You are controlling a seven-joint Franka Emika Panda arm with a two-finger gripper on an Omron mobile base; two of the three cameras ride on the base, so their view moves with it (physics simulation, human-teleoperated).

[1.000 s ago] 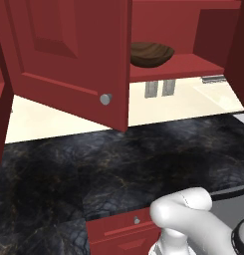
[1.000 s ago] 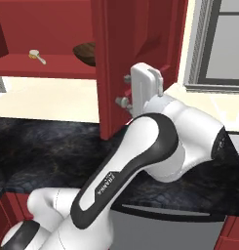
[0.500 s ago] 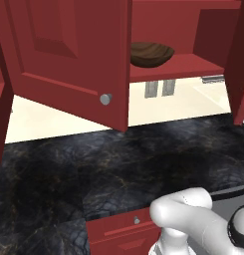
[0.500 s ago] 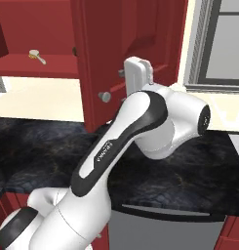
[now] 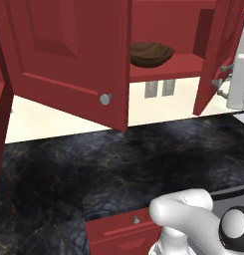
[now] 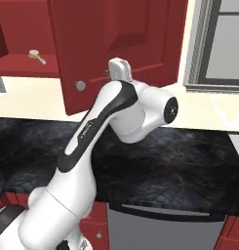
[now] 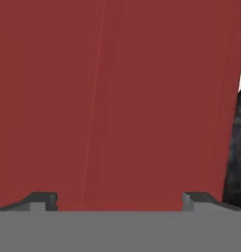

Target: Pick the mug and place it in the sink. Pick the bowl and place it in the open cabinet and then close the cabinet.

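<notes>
The dark brown wooden bowl (image 5: 151, 54) sits on the lower shelf inside the dark red cabinet (image 5: 185, 64). The cabinet's left door (image 5: 68, 60) hangs wide open. Its right door (image 5: 213, 55) stands partly swung in, and my gripper (image 5: 228, 79) is against its outer face at the right edge. From the right base view the same door (image 6: 116, 44) hides the bowl, with my white hand (image 6: 120, 70) pressed to it. In the hand view my gripper (image 7: 121, 202) is open, fingertips (image 7: 43, 201) wide apart, close to the red panel. The mug is out of view, but a corner of the sink shows at the right edge of the right base view.
A dark marbled counter (image 5: 93, 169) runs below the cabinet, with a red drawer front (image 5: 123, 231) under its edge. A small brush (image 6: 37, 56) lies on a shelf to the left. A grey appliance front (image 6: 165, 227) sits below the counter, and a grey framed window (image 6: 218, 44) is at the right.
The right cabinet door has swung further toward shut, pushed by my hand, and now covers the bowl in the right base view. The arm has followed it leftward.
</notes>
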